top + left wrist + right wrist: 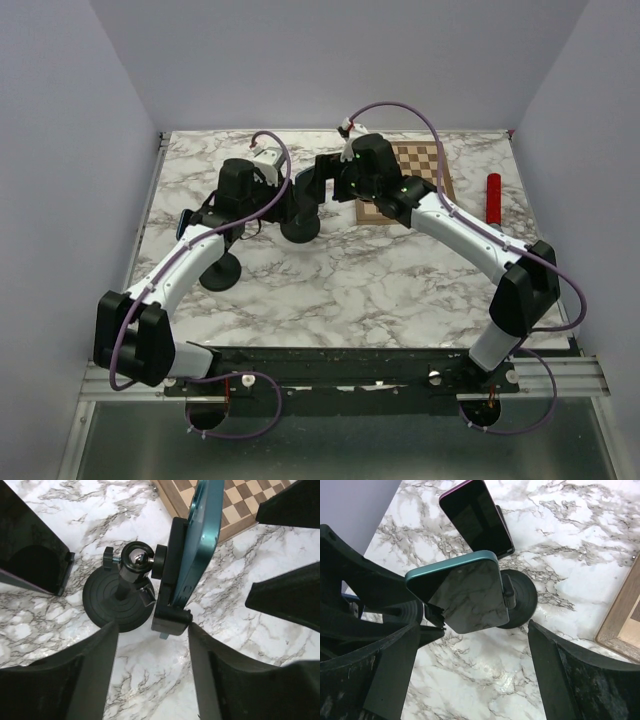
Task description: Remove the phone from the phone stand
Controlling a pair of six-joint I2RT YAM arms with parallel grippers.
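Note:
The teal phone (462,592) with a dark screen sits clamped in the black phone stand (117,602). In the left wrist view the phone (202,535) shows edge-on in the stand's clamp. My left gripper (152,626) is open, its fingers on either side of the clamp's lower end without touching it. My right gripper (474,627) is open, just short of the phone's near edge. In the top view both grippers, left (283,200) and right (325,185), meet over the stand's base (300,228); the phone is partly visible there.
A second phone (475,517) with a magenta edge stands on another black stand (222,272) to the left. A wooden chessboard (420,170) lies at the back right, with a red cylinder (492,198) beside it. Walls enclose the marble table (340,290).

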